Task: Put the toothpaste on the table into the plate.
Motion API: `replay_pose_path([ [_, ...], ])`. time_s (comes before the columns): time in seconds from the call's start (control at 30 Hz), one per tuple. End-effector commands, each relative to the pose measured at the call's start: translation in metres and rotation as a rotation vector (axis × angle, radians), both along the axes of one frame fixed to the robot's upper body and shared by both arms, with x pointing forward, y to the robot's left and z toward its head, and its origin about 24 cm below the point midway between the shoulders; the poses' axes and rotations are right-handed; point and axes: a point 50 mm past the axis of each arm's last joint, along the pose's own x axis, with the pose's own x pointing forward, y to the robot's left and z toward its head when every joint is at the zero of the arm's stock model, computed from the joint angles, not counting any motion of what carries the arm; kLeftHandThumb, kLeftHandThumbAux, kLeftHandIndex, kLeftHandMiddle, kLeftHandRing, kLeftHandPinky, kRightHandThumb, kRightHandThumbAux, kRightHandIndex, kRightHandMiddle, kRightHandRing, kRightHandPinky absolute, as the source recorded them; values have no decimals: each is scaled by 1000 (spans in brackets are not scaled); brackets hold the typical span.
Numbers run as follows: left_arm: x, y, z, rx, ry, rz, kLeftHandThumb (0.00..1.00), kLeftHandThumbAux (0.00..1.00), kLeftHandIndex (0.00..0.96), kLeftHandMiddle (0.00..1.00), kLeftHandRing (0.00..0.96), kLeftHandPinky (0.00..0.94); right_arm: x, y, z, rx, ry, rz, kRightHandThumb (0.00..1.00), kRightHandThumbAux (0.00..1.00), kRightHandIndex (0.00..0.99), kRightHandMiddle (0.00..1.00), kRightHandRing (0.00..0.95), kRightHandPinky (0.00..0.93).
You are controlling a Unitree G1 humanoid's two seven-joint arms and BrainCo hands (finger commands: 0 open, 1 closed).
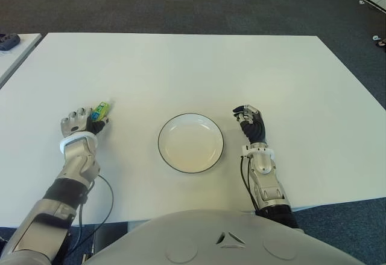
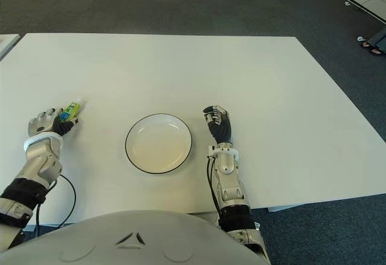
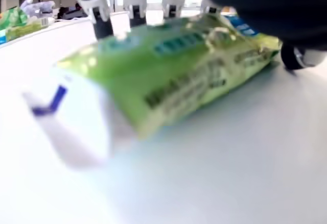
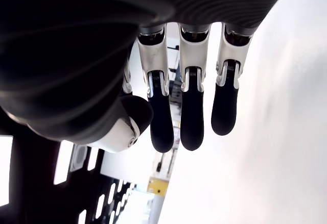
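From the head camera I see a white table point(image 1: 199, 66) with a white, dark-rimmed plate point(image 1: 190, 142) near my edge, at the centre. My left hand point(image 1: 81, 122) shows at nine o'clock from the plate, well apart from it, its fingers point(image 1: 96, 118) open at the lower end of a green toothpaste tube point(image 1: 101, 108). The tube's free end points toward one o'clock. My right hand point(image 1: 250, 121) shows just beside the plate at three o'clock, fingers loosely curled and holding nothing.

In my left wrist camera the toothpaste tube point(image 3: 173, 66) fills the frame, lying on the table point(image 3: 214, 173), with the hand open at its far end.

In my right wrist camera the right hand point(image 4: 168, 106) shows its fingers point(image 4: 192, 113) hanging relaxed and parted beside the table point(image 4: 276, 147), nothing between them.
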Motion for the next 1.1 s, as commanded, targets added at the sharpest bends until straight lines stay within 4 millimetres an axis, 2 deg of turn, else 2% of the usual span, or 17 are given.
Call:
replay_pose_path([
  [0.03, -2, -1, 0, -11, 88, -44, 419, 130, 0, 0, 0, 0, -2, -2, -2, -6, 19, -2, 710, 732, 419, 430, 421, 443],
  [0.43, -16, -18, 43, -26, 176, -206, 456, 131, 0, 0, 0, 0, -2, -3, -1, -13, 14, -3, 711, 733, 418, 438, 439, 467],
  [0.87, -17, -14, 46, -37, 247, -238, 468, 123, 0, 0, 0, 0, -2, -3, 1, -21, 4, -7, 712, 733, 419, 454, 449, 467],
  [1.1, -16, -13, 45, -20, 273, -235, 479, 155, 0, 0, 0, 0, -3, -2, 2, -18, -4, -19, 714, 733, 420, 461, 447, 434],
])
